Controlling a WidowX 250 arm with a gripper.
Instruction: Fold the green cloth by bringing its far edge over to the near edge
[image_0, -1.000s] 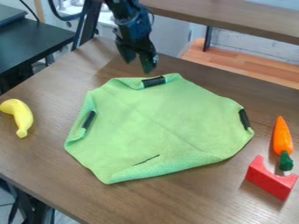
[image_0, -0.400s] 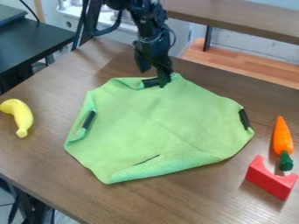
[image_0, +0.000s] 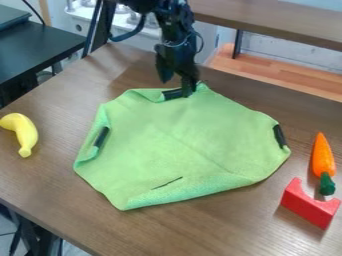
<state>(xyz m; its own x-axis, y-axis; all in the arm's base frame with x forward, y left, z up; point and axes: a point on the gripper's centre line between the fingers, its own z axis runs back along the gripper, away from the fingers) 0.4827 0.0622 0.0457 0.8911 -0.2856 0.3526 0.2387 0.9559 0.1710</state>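
Near the far edge of the brown wood-grain tabletop (image_0: 67, 115), black two-finger gripper (image_0: 177, 88) hangs pointing down, black arm (image_0: 175, 22) in from top, fingers (image_0: 163, 71) parted on nothing, one tip at the black strip (image_0: 172, 94) of the mid-table green fabric cloth (image_0: 180, 140).

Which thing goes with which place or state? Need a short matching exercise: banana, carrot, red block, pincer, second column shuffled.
Column 1
1. Banana
2. Carrot
3. Red block
4. Pincer

Column 2
A. Has a curved notch in one side
B. At the far edge of the green cloth
C. Yellow, near the view's left edge
D. Orange, with a green end

Pairs: 1-C, 2-D, 3-A, 4-B
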